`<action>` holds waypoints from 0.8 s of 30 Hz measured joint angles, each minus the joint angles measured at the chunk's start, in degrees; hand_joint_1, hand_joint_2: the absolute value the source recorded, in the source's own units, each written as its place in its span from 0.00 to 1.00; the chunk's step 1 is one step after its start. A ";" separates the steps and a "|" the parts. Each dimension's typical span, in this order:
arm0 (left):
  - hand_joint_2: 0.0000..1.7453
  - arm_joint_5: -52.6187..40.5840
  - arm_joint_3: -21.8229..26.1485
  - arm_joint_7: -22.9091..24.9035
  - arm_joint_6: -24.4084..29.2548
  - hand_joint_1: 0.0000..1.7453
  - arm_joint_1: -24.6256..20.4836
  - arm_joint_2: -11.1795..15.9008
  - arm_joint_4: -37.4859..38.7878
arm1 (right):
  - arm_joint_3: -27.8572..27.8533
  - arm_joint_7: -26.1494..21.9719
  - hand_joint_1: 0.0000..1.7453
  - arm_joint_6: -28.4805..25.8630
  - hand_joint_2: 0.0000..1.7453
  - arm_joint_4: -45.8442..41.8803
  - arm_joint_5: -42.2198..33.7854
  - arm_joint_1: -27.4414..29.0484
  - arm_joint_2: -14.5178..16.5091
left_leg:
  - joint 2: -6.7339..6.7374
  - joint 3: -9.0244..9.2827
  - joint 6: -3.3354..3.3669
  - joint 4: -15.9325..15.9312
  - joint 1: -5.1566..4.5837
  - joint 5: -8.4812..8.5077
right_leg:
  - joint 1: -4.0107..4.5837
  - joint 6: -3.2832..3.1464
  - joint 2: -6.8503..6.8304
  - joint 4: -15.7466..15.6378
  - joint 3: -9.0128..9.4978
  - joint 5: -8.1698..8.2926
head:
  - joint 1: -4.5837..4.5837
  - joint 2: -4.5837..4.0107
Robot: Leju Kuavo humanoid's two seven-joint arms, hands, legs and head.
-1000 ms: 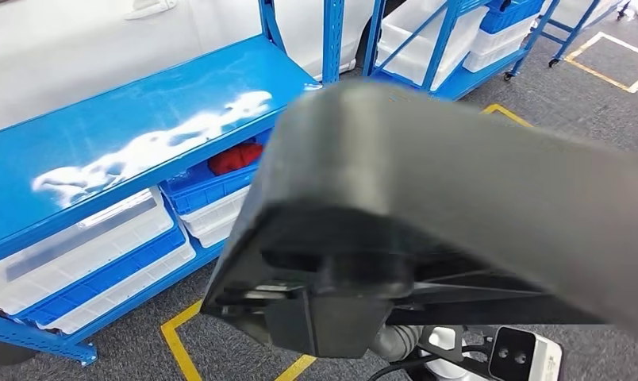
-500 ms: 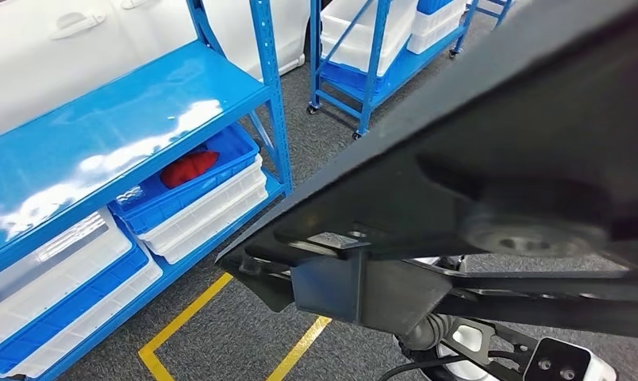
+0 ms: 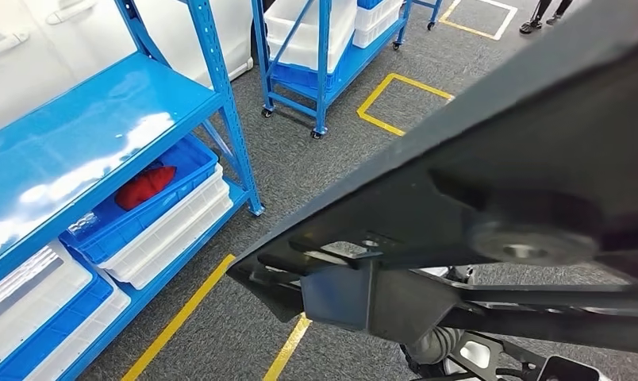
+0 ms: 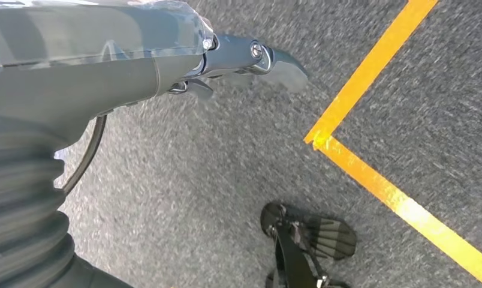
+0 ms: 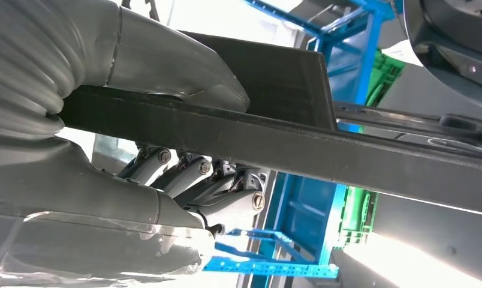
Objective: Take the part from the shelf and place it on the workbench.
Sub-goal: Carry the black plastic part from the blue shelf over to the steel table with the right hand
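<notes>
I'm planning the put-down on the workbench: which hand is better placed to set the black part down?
Right. The right hand already grips the black part, thumb on one face and fingers on the other. The left hand holds nothing and hangs over the grey floor near a yellow line.

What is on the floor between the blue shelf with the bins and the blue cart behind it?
In the head view, grey carpet floor separates the blue shelf from the wheeled blue cart; nothing stands on that stretch.

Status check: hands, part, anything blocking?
Right hand grips the black part. Left hand hangs over grey floor, holds nothing, fingers open. Blue shelf rack to the left; workbench not seen.
</notes>
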 joint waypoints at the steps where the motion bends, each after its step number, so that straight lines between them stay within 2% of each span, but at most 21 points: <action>1: 1.00 0.33 0.01 -0.01 0.09 0.00 -0.01 -0.03 0.00 | -0.01 0.00 1.00 0.24 1.00 -0.05 -0.63 -0.08 -0.28 | 0.71 0.13 0.44 -0.28 0.04 0.18 | 0.10 0.24 -1.39 1.07 -0.52 -0.73 | 0.01 0.00; 3: 1.00 1.16 0.03 -0.09 0.57 0.00 0.32 -0.15 0.00 | -0.07 0.00 1.00 1.91 1.00 0.13 -2.44 -0.35 -0.85 | 2.19 0.28 1.06 -0.60 -0.13 0.31 | 0.21 0.54 -4.88 6.54 -3.09 -3.82 | 0.01 0.00; 5: 1.00 2.10 0.09 -0.40 1.27 0.00 0.91 -0.46 0.00 | -0.80 0.00 1.00 5.69 1.00 0.97 -3.76 -0.32 -1.15 | 3.74 0.25 1.27 -0.57 -0.37 0.23 | 0.11 0.76 -6.02 13.73 -6.55 -6.83 | 0.01 0.00; 6: 1.00 2.56 0.13 -0.60 1.66 0.00 1.16 -0.71 0.01 | -1.64 0.00 1.00 8.24 1.00 1.64 -4.08 -0.14 -1.19 | 4.51 0.25 1.30 -0.56 -0.44 0.19 | 0.05 0.82 -6.18 15.46 -7.34 -7.08 | 0.01 0.00; 7: 1.00 2.91 0.16 -0.80 1.95 0.00 1.34 -0.99 0.01 | -2.74 0.00 1.00 10.62 1.00 2.34 -4.23 0.08 -1.19 | 5.20 0.27 1.29 -0.54 -0.48 0.14 | 0.02 0.82 -6.36 14.88 -6.95 -6.23 | 0.01 0.00; 8: 1.00 3.16 0.19 -0.95 2.16 0.00 1.44 -1.27 0.02 | -3.96 0.00 1.00 12.60 1.00 2.95 -4.30 0.26 -1.18 | 5.79 0.33 1.26 -0.53 -0.52 0.08 | 0.00 0.71 -6.75 12.07 -5.38 -4.58 | 0.01 0.00; 10: 1.00 3.26 0.20 -1.08 2.21 0.00 1.54 -1.76 0.02 | -6.35 0.00 1.00 14.73 1.00 3.69 -4.14 0.43 -1.17 | 6.67 0.51 1.03 -0.47 -0.71 -0.11 | 0.32 0.21 -8.82 3.91 -0.89 -1.54 | 0.01 0.00; 11: 1.00 3.19 0.19 -1.00 2.12 0.00 1.56 -1.90 0.02 | -7.41 0.00 1.00 15.20 1.00 3.91 -3.97 0.52 -1.14 | 7.04 0.57 0.79 -0.44 -0.84 -0.20 | 0.58 -0.12 -9.64 1.11 0.57 -0.87 | 0.01 0.00; 12: 1.00 3.09 0.18 -0.87 2.02 0.00 1.57 -2.01 0.02 | -8.42 0.00 1.00 15.43 1.00 4.12 -3.82 0.69 -1.10 | 7.42 0.63 0.53 -0.41 -0.95 -0.30 | 0.85 -0.40 -10.09 -0.34 1.24 -0.72 | 0.01 0.00; 14: 1.00 2.93 0.15 -0.66 1.89 0.00 1.50 -2.13 0.01 | -10.00 0.00 1.00 15.59 1.00 4.48 -3.73 1.22 -1.03 | 8.39 0.80 -0.10 -0.51 -1.05 -0.40 | 1.02 -0.92 -9.14 -0.78 1.12 -0.66 | 0.01 0.00; 15: 1.00 2.89 0.14 -0.64 1.87 0.00 1.44 -2.16 0.01 | -10.58 0.00 1.00 15.61 1.00 4.63 -3.72 1.47 -0.99 | 8.36 0.84 -0.38 -0.34 -0.96 -0.66 | 0.91 -1.21 -8.59 -0.99 1.16 -0.48 | 0.01 0.00; 16: 1.00 2.88 0.13 -0.64 1.87 0.00 1.41 -2.19 0.01 | -11.03 0.00 1.00 15.64 1.00 4.73 -3.71 1.60 -0.94 | 7.67 0.56 -0.62 0.51 -0.87 -1.40 | 0.75 -1.56 -8.06 -1.25 1.23 -0.28 | 0.01 0.00; 17: 1.00 2.88 0.13 -0.63 1.86 0.00 1.40 -2.19 0.01 | -11.35 0.00 1.00 15.66 1.00 4.81 -3.71 1.67 -0.86 | 6.57 -0.22 -0.81 2.44 -0.76 -2.71 | 0.56 -1.88 -7.55 -1.49 1.33 -0.09 | 0.01 0.00; 19: 1.00 2.88 0.13 -0.60 1.85 0.00 1.60 -2.20 0.02 | -11.75 0.00 1.00 15.68 1.00 5.02 -3.70 1.81 -0.65 | 4.21 -3.49 -1.05 9.62 -0.61 -6.47 | 0.45 -2.21 -6.39 -1.59 1.35 0.04 | 0.00 0.00; 20: 1.00 2.88 0.13 -0.58 1.85 0.00 1.72 -2.20 0.02 | -11.84 0.00 1.00 15.68 1.00 5.14 -3.70 1.95 -0.58 | 3.75 -5.31 -1.15 13.38 -0.60 -7.90 | 0.48 -2.24 -5.71 -1.55 1.32 0.04 | 0.00 0.00; 21: 1.00 2.88 0.12 -0.57 1.85 0.00 1.84 -2.21 0.02 | -11.92 0.00 1.00 15.68 1.00 5.25 -3.69 2.09 -0.55 | 3.55 -6.58 -1.21 15.79 -0.60 -8.40 | 0.50 -2.24 -4.98 -1.48 1.31 0.04 | -0.01 0.00; 22: 1.00 2.88 0.11 -0.56 1.85 0.00 1.90 -2.22 0.02 | -11.99 0.00 1.00 15.68 1.00 5.33 -3.69 2.21 -0.55 | 3.48 -6.84 -1.23 15.96 -0.60 -7.68 | 0.51 -2.23 -4.26 -1.39 1.31 0.03 | -0.01 0.00; 23: 1.00 2.88 0.11 -0.56 1.85 0.00 1.92 -2.23 0.02 | -12.04 0.00 1.00 15.68 1.00 5.38 -3.68 2.29 -0.54 | 3.37 -6.05 -1.20 13.88 -0.57 -5.96 | 0.47 -2.18 -3.53 -1.26 1.33 0.00 | -0.01 0.00; 24: 1.00 2.88 0.11 -0.56 1.85 0.00 1.92 -2.23 0.02 | -12.08 0.00 1.00 15.68 1.00 5.42 -3.68 2.32 -0.53 | 2.90 -4.36 -1.15 9.98 -0.50 -3.60 | 0.42 -2.06 -2.82 -1.08 1.34 -0.08 | -0.01 0.00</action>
